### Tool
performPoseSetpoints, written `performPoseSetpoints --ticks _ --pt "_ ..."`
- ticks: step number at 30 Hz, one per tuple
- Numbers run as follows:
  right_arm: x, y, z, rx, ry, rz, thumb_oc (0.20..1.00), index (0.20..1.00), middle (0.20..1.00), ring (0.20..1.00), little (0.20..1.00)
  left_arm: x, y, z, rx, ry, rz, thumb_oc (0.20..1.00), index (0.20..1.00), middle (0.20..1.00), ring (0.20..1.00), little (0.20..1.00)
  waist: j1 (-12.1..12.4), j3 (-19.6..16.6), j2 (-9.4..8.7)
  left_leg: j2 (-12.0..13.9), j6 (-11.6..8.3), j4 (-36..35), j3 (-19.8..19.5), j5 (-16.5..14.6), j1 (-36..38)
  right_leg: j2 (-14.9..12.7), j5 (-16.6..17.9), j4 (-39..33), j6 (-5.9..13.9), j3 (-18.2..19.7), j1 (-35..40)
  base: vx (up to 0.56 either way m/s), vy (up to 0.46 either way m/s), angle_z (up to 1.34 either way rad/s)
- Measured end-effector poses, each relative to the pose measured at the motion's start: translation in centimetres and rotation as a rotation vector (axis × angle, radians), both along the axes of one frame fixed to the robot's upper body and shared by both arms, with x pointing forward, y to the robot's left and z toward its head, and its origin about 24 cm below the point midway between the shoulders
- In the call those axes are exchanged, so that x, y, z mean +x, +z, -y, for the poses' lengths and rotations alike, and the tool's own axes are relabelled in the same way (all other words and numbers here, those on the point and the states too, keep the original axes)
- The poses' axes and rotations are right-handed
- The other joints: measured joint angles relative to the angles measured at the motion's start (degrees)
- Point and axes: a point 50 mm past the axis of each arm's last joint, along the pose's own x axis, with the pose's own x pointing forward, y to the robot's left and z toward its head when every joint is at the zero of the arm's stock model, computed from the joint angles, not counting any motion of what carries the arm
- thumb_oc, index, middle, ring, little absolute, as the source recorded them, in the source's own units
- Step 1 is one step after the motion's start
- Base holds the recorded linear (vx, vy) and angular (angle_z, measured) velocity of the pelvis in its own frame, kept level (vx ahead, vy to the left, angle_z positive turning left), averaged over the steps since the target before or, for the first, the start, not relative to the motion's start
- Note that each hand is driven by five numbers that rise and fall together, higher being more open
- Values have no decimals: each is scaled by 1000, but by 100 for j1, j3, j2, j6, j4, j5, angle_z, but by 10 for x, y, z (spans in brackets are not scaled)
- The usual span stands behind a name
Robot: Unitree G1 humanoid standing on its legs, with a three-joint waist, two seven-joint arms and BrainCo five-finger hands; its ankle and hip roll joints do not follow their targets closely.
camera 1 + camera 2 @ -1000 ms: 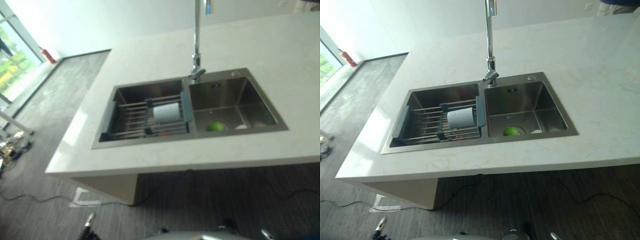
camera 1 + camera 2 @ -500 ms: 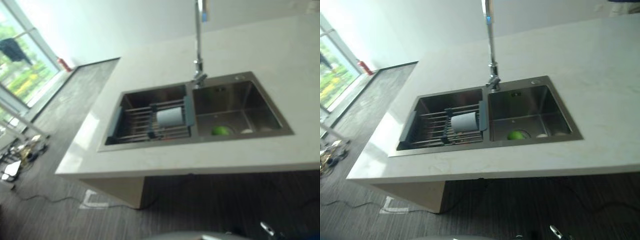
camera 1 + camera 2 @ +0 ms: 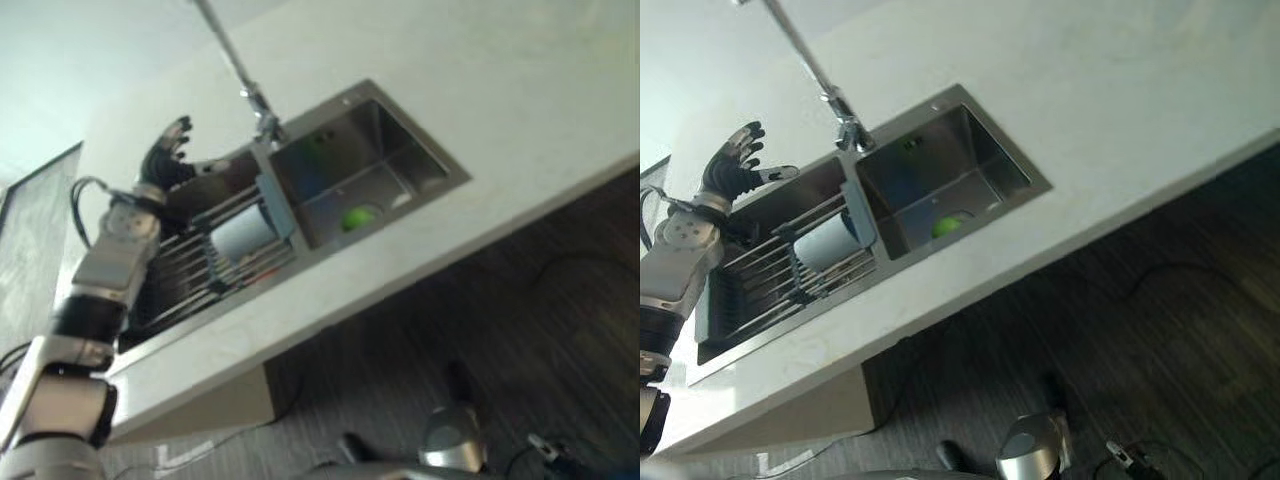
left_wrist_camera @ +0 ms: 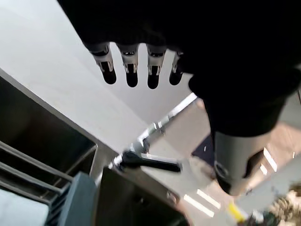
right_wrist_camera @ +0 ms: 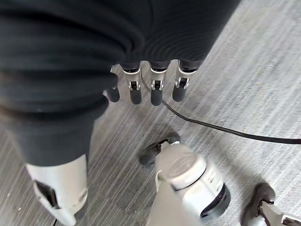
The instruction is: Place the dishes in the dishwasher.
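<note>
A white cup lies on its side on a wire rack set across the left basin of a steel double sink. A small green round thing rests at the bottom of the right basin, with a pale item beside it. My left hand is raised above the back of the left basin, left of the cup and apart from it, with its fingers straight and spread and nothing in them. My right hand hangs low over the grey floor, fingers relaxed and empty.
A tall faucet rises between the two basins, its lever close past my left hand. The pale stone countertop surrounds the sink and ends in a front edge above striped grey floor.
The camera has swung and tilted, so the whole counter now runs diagonally. My left arm has risen into view, its hand now above the left basin. The cup and the green thing stay put.
</note>
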Motion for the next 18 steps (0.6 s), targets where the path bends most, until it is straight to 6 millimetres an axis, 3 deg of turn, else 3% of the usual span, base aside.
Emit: performPoseSetpoints --ticks 2,5,11,18 --pt "20 8 6 -21 39 53 1000 1000 1000 1000 1000 8 -2 0 48 22 -51 1000 1000 1000 1000 1000 -50 200 77 -28 12 0 76 -7 -48 -18 57 5 7 128 -132 -23 36 -29" --pt "34 14 10 -35 63 92 1000 1000 1000 1000 1000 15 -14 -10 102 68 -141 1000 1000 1000 1000 1000 -162 413 124 -65 16 0 82 -3 -111 -39 86 12 4 154 -214 11 60 -6" --pt "41 23 16 -60 70 136 1000 1000 1000 1000 1000 14 -20 -17 142 62 -182 1000 1000 1000 1000 1000 -128 710 241 -202 31 35 52 -12 -174 -179 165 35 12 161 -269 1 56 3" --pt "46 25 17 -65 79 153 1000 1000 1000 1000 1000 10 -33 -14 245 -15 -245 1000 1000 1000 1000 1000 -12 725 235 -235 33 33 18 -13 -164 -225 159 35 20 130 -239 4 41 3"
